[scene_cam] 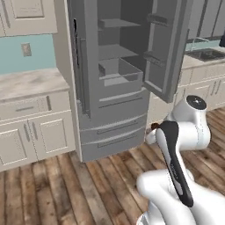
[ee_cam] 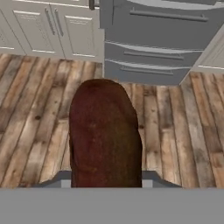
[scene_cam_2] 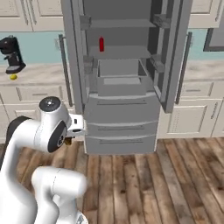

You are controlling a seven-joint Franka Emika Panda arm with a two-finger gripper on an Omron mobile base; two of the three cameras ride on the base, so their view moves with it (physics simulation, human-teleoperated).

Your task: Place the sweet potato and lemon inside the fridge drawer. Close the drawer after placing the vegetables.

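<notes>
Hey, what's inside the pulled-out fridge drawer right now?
The fridge drawer looks empty: bare grey floor and walls show. Its front panel hides the near strip of the floor, so something small there would be out of sight.

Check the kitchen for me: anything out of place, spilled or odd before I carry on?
Nothing spilled or damaged. The fridge drawer stands pulled out and empty between the open doors, as expected. The sweet potato sits gripped in the gripper over the wooden floor. The lemon lies on the left counter by the coffee machine.
</notes>
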